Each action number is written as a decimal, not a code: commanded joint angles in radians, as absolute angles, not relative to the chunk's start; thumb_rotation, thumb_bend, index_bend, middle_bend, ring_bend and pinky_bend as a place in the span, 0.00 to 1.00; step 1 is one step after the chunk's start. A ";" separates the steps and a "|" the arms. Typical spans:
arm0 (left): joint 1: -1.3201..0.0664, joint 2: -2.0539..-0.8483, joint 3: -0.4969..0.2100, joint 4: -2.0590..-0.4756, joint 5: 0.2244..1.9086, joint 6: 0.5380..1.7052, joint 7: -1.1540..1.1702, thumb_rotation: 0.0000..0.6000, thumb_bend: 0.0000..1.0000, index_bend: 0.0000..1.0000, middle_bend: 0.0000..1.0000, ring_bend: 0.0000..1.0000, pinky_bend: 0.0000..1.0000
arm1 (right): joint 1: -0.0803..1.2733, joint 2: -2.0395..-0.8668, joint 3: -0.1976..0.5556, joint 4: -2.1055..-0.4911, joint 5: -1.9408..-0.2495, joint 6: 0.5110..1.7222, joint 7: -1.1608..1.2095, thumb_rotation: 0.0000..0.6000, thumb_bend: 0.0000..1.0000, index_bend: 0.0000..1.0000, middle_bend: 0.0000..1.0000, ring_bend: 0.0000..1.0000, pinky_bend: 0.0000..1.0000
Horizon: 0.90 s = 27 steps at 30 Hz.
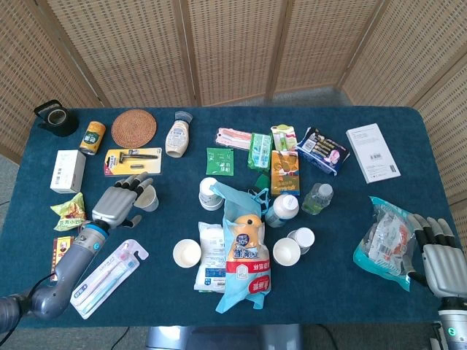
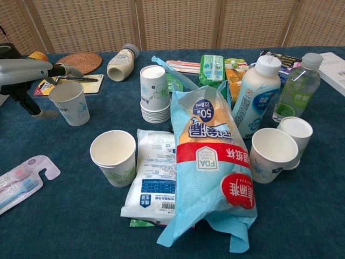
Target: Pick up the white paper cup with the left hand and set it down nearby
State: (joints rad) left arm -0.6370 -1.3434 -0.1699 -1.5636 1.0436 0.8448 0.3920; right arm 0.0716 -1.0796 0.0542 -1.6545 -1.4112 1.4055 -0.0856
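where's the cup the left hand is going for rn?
Head view, left side: the white paper cup sits at the left hand, just below the razor pack.

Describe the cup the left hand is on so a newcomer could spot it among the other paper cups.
Start at the round woven coaster near the table's far left edge and come toward the robot, past the razor pack. The white paper cup stands there beside the left hand, whose fingers reach its rim. Unlike the other cups clustered around the blue paper-cup bag mid-table, it stands alone on the left.
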 commanded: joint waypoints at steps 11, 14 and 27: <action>-0.679 -1.406 -0.180 -1.470 1.067 0.785 0.204 1.00 0.39 0.02 0.03 0.20 0.35 | 0.061 -1.079 0.053 -1.665 -1.400 1.414 -0.097 1.00 0.48 0.05 0.04 0.00 0.07; -0.679 -1.401 -0.177 -1.464 1.075 0.777 0.168 1.00 0.39 0.03 0.04 0.21 0.37 | 0.060 -1.078 0.054 -1.666 -1.396 1.414 -0.102 1.00 0.48 0.05 0.04 0.00 0.07; -0.681 -1.383 -0.160 -1.458 1.117 0.792 0.108 1.00 0.44 0.15 0.14 0.31 0.47 | 0.061 -1.079 0.054 -1.671 -1.394 1.410 -0.106 1.00 0.48 0.06 0.04 0.00 0.07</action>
State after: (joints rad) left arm -0.6806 -1.3832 -0.1607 -1.4588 1.1167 0.7919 0.1081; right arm 0.0608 -1.0792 0.0539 -1.6712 -1.3941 1.4096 -0.1057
